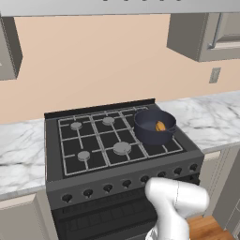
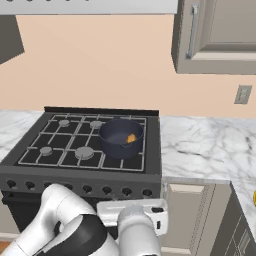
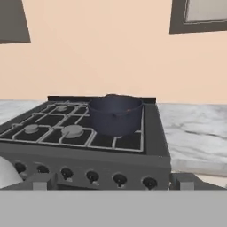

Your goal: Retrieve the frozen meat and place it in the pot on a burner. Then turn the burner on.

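The dark navy pot (image 1: 151,136) stands on the stove's front right burner. Inside it lies the frozen meat (image 1: 160,125), a small orange lump, also seen from the right (image 2: 131,138) against the pot's (image 2: 114,148) inner wall. In the hand view the pot (image 3: 116,116) hides its contents. My gripper (image 3: 113,182) hovers low in front of the stove, open, with its fingertips (image 3: 42,181) wide apart and nothing between them. It faces the row of knobs (image 3: 92,176) on the stove's front panel, a short way off.
Four other burners (image 1: 122,148) are bare. Marble counters (image 2: 205,145) flank the stove (image 1: 56,154) on both sides. Wall cabinets (image 2: 215,35) hang above the right counter, with a wall outlet (image 2: 243,94) below them. My white arm (image 2: 75,220) stands before the oven door.
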Available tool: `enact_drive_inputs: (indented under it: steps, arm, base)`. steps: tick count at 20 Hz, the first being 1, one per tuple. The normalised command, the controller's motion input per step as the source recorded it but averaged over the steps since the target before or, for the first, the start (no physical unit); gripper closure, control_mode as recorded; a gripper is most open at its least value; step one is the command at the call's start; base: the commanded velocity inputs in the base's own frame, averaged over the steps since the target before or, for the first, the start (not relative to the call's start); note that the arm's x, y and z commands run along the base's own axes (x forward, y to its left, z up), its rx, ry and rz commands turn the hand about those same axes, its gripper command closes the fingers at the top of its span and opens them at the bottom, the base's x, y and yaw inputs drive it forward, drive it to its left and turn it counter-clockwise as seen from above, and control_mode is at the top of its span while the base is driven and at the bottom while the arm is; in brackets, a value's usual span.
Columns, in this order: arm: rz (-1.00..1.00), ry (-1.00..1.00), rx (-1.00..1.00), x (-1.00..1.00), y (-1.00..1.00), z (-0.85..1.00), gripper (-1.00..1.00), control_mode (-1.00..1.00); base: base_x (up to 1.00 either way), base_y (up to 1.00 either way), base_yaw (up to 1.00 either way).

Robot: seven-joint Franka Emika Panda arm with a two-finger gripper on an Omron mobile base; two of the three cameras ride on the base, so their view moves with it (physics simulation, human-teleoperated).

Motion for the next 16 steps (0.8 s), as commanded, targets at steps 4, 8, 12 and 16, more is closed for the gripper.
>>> enact_drive_inputs:
  steps: [4,8,12,16]
  arm:
    - [0.01,-0.16,0.0,0.0,0.05,-0.7,-1.0,-1.0]
    - [0.02,-0.12,0.0,0.02,0.17,-0.99,-1.0,-1.0]
    - [0.02,-0.11,0.02,0.13,0.18,-0.9,-1.0,-1.0]
    - [0.02,-0.14,0.09,0.38,0.15,-0.76,-1.0,-1.0]
  base:
    - [0.0,0.0,0.0]
    - [0.0,0.0,0.0]
    - [0.0,0.0,0.0]
    - [0.0,0.0,0.0]
